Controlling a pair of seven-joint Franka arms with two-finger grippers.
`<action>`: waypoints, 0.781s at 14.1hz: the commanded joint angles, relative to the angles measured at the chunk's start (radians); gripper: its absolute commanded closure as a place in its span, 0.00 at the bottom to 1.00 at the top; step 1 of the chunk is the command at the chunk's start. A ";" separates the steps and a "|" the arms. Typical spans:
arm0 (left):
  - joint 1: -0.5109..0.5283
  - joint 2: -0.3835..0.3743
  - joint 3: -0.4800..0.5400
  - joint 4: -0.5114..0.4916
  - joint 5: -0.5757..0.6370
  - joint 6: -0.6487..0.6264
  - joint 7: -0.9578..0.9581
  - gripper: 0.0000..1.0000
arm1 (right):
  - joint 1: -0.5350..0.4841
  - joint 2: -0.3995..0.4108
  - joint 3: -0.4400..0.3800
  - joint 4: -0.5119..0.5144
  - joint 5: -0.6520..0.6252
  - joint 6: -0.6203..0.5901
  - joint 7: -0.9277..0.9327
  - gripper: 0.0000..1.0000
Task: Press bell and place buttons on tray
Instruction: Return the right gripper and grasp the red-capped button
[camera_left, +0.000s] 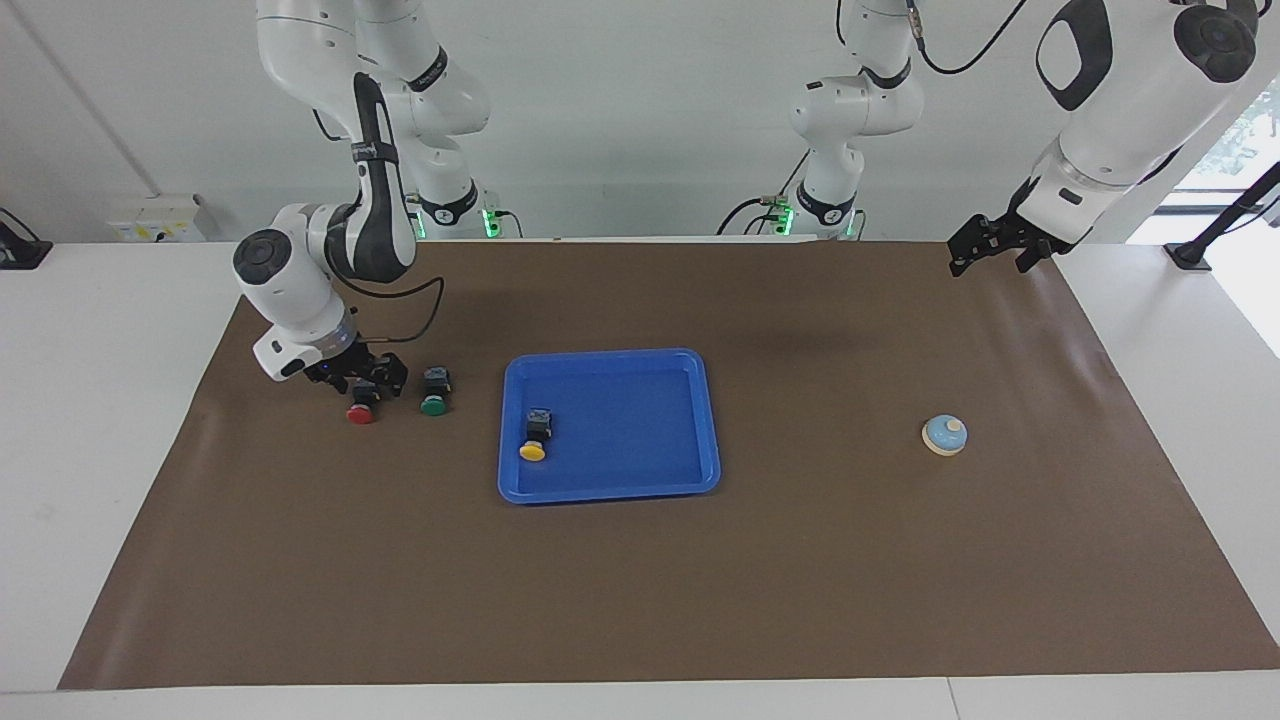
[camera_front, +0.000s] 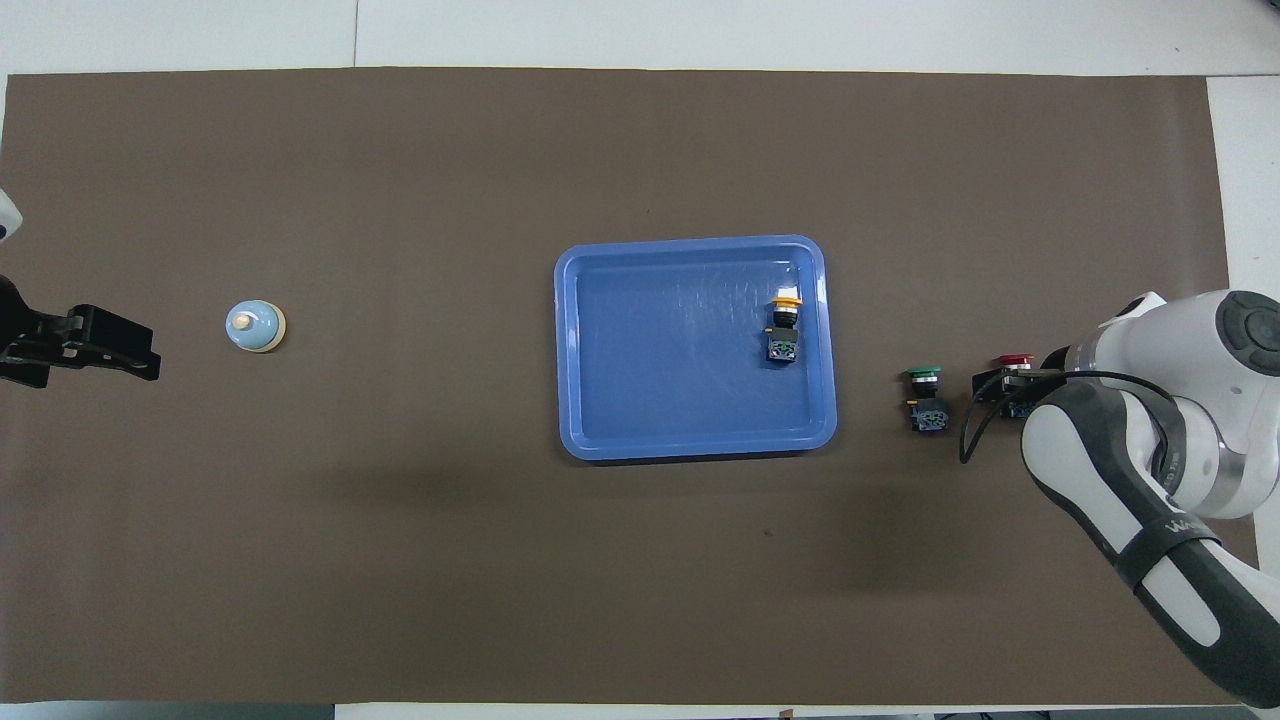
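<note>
My right gripper (camera_left: 367, 384) (camera_front: 1006, 386) is down at the red button (camera_left: 361, 412) (camera_front: 1012, 361), open, with a finger on either side of its black body; the red cap pokes out away from the robots. The green button (camera_left: 433, 404) (camera_front: 924, 376) lies on the mat between the red one and the blue tray (camera_left: 640, 420) (camera_front: 670, 350). In the tray the yellow button (camera_left: 533, 450) (camera_front: 786, 300) lies by the rim toward the right arm's end. The light blue bell (camera_left: 944, 435) (camera_front: 255, 326) stands toward the left arm's end. My left gripper (camera_left: 988, 255) (camera_front: 120, 350) waits open in the air over the mat's edge.
A brown mat (camera_left: 800, 560) covers most of the white table (camera_left: 90, 400). Wide bare mat lies between the tray and the bell and on the side of the tray farther from the robots.
</note>
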 joint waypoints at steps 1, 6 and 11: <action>0.000 -0.010 0.003 0.006 0.008 -0.017 -0.003 0.00 | -0.026 -0.038 0.013 -0.049 -0.004 0.039 -0.033 0.44; 0.000 -0.010 0.003 0.006 0.008 -0.017 -0.003 0.00 | -0.023 -0.036 0.013 -0.020 -0.002 0.023 -0.058 1.00; 0.000 -0.011 0.003 0.006 0.008 -0.017 -0.003 0.00 | 0.107 -0.005 0.042 0.315 0.001 -0.374 0.068 1.00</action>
